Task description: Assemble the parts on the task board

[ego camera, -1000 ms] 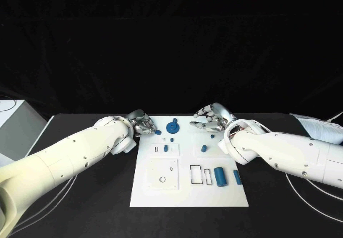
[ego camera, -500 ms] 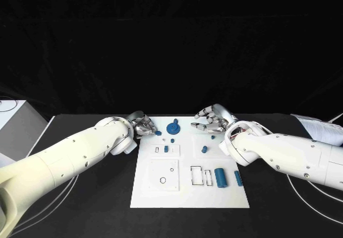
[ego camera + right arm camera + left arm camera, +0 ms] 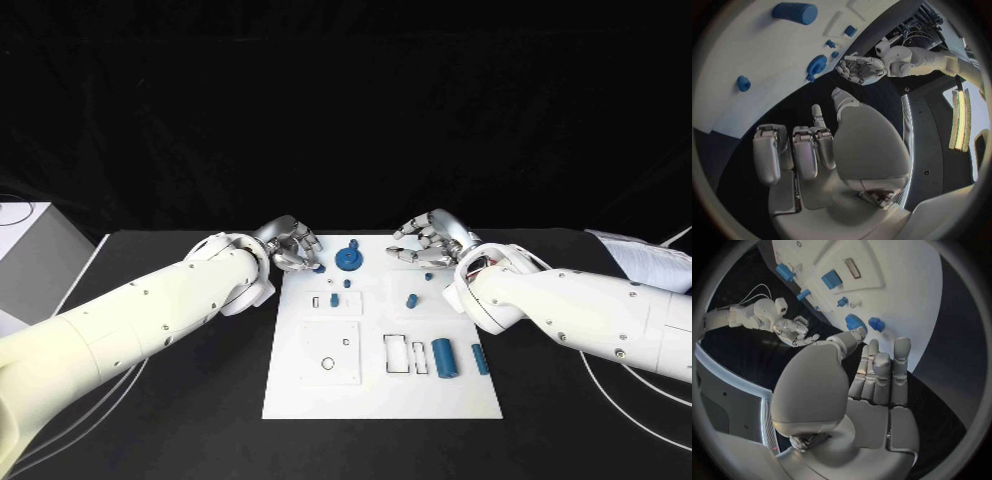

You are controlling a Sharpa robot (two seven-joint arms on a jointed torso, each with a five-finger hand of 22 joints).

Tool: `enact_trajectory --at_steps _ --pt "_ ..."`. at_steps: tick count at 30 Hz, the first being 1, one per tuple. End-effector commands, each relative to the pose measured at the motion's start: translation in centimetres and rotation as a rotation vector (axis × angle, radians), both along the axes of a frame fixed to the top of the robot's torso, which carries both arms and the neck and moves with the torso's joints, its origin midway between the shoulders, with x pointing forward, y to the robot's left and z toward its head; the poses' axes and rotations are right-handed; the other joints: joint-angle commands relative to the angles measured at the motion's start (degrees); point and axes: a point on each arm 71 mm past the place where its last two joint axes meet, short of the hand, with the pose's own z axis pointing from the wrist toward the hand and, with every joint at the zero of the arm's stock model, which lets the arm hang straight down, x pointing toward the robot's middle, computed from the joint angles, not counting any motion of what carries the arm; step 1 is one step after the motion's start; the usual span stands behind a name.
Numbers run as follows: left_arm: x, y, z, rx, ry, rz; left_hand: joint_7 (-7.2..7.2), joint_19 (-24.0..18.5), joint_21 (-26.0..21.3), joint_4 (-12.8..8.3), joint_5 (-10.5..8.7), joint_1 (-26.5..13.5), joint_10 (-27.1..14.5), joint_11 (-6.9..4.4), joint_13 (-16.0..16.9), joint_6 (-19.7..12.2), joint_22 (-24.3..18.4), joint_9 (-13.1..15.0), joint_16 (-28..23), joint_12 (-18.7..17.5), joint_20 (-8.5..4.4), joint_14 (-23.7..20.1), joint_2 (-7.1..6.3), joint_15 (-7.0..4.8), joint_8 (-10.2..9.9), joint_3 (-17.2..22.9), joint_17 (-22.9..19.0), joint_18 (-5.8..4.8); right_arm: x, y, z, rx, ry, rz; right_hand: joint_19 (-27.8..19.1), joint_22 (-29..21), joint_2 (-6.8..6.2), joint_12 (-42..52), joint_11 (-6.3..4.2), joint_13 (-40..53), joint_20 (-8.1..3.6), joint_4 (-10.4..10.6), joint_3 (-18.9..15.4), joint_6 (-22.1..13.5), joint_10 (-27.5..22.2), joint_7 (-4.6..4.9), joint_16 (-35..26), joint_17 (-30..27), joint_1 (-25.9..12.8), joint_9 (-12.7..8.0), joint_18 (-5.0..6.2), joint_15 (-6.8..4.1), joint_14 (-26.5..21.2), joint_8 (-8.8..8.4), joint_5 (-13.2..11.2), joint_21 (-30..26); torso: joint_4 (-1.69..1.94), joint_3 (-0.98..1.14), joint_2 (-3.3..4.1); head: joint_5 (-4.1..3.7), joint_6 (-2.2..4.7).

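The board (image 3: 382, 390) lies in the middle of the table (image 3: 159, 420), and the blue parts sit on its far and right portions: a gear (image 3: 349, 258) near the far edge, a small knob (image 3: 317, 267) just left of it at the board's left rim, two small pegs (image 3: 335, 298) in a recessed panel, a block (image 3: 411, 299) right of centre, and a cylinder (image 3: 444, 357) with a slim bar (image 3: 479, 358) beside it near the right edge. The left hand (image 3: 293, 245) hovers at the far left corner, just beside the knob, fingers loosely spread and holding nothing. The right hand (image 3: 427, 240) hangs over the far right corner, fingers curved but apart, also holding nothing. The step in hand looks like a pick of the knob or gear by the left hand. To do it well, the fingers should come down on either side of the part, not on top, and close only once it sits between thumb and finger. The right hand is best kept off the board so it does not nudge the loose block.
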Motion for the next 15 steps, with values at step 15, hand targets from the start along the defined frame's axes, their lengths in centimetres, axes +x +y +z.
enact_trajectory --at_steps 15 --pt "0.19 -1.72 -0.27 0.243 -0.168 -0.055 -0.76 1.4 0.7 2.0 -2.21 2.3 -4.6 -0.39 4.7 0.6 1.6 1.5 3.6 11.7 0.04 1.1 -0.31 -0.16 4.6 -4.8 3.5 0.7 -0.06 0.29 0.02 -0.008 -0.006 0.021 3.7 10.5 0.01 0.0 -0.4 14.3 -0.12 0.1 0.4 -0.1 5.0 -0.13 0.2 15.1 -0.4 0.1 -0.25 -0.2 6.0 0.22 0.3 -0.1 -0.08 0.01 0.14 0.13 0.0"
